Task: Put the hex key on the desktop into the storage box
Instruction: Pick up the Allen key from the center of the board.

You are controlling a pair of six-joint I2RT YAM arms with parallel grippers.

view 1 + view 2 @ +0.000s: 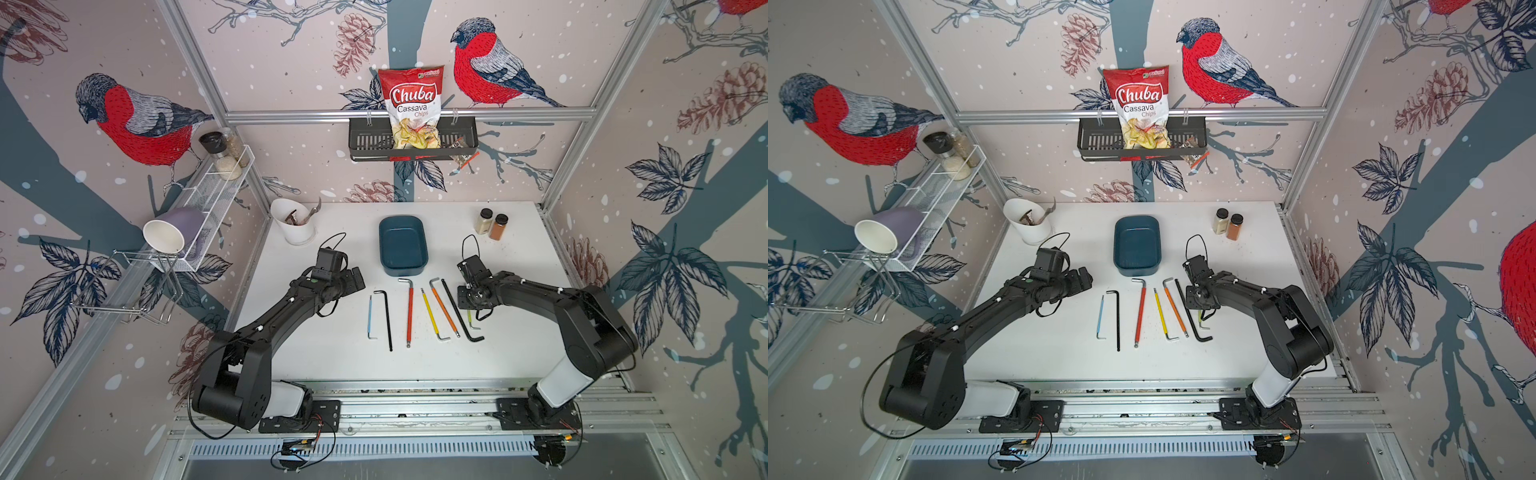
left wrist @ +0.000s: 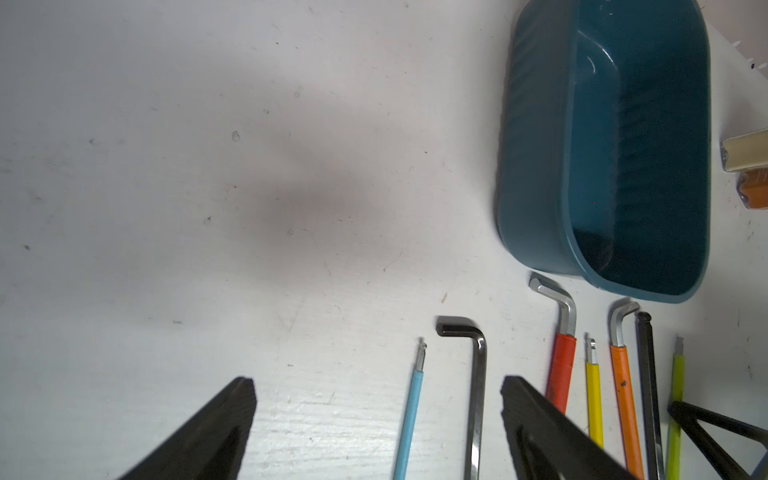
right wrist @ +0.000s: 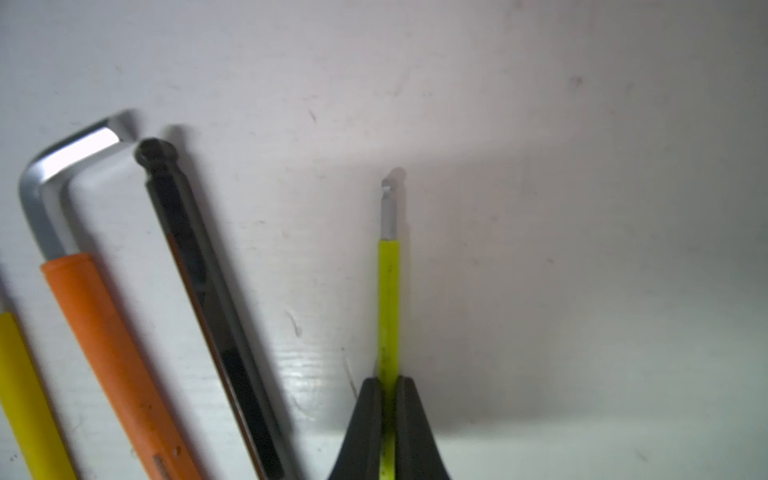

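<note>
- Bird-patterned walls enclose a white surface (image 1: 332,361) edged with aluminium rails, and both arms reach in from its near edge.
- The storage box (image 1: 402,249), dark teal, sits mid-surface toward the far side. Both top views show it holding nothing.
- Just near of the box lies a row of hex keys, from left: blue hex key (image 1: 370,316), short black hex key (image 1: 388,320), red hex key (image 1: 410,313), yellow hex key (image 1: 430,313), orange hex key (image 1: 444,307) and long black hex key (image 1: 457,309).
- The lime-green hex key (image 3: 389,299) ends the row on the right. In the top views the right wrist covers most of it.
- The right wrist view shows the grip: the right fingers (image 3: 365,415) are pinched tight on the green sleeve. The key has not left the surface.
- The left fingers (image 2: 216,428) are spread wide and hold nothing, left of the row. The left wrist view shows the blue and short black keys between them.
- Two spice jars (image 1: 492,226) stand far right, and a white cup (image 1: 293,224) stands far left.
</note>
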